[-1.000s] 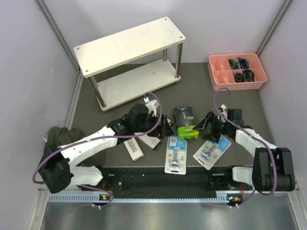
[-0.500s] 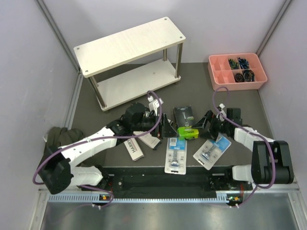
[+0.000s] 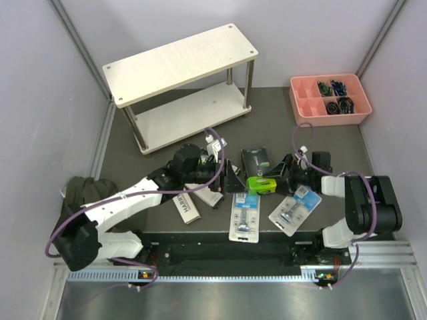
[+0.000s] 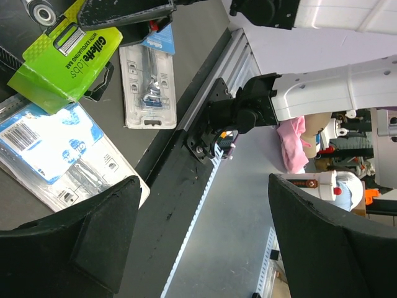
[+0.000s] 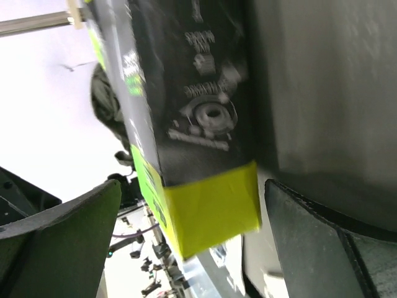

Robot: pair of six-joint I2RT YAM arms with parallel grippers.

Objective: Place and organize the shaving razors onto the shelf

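Right gripper (image 3: 288,175) is swinging toward green razor pack (image 3: 261,183) | it and left gripper (image 4: 203,180) are gaping wide, empty | reaching; next: closing squarely on pack

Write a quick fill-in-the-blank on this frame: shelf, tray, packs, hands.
1. Number of items on the shelf: ____.
2. The pink tray sits to the shelf's ____.
3. The clear blister packs with blue cards number ____.
4. The left hand and right hand both stand ____.
Missing words: zero; right; two; open.
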